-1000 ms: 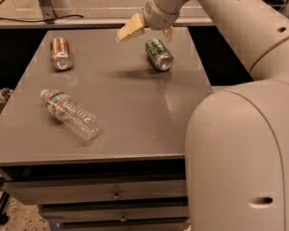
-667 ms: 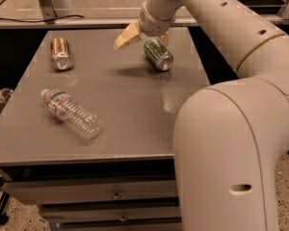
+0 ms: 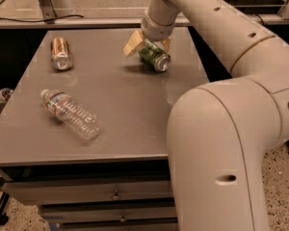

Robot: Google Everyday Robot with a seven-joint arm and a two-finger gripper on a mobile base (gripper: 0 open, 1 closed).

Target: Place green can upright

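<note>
Cream two-finger gripper (image 3: 147, 47) over far side of grey desk (image 3: 111, 105) — jaws wide, straddling small green patterned aluminium can (image 3: 155, 59) on its side; can's far end hidden.

Single arm (image 3: 221, 143), as I held it: the thick cream-coloured near link filled the lower right of the view and bent at a rounded elbow. From there a slimmer link ran up and across toward the far side of the desk (image 3: 111, 109). The wrist (image 3: 156, 20) pointed steeply downward. The gripper (image 3: 149, 46) hung low, close above the far right part of the desk. Its tan fingers (image 3: 133, 45) stood apart, the nearer one angled outward from the wrist axis; the other showed only as a small tip.
</note>
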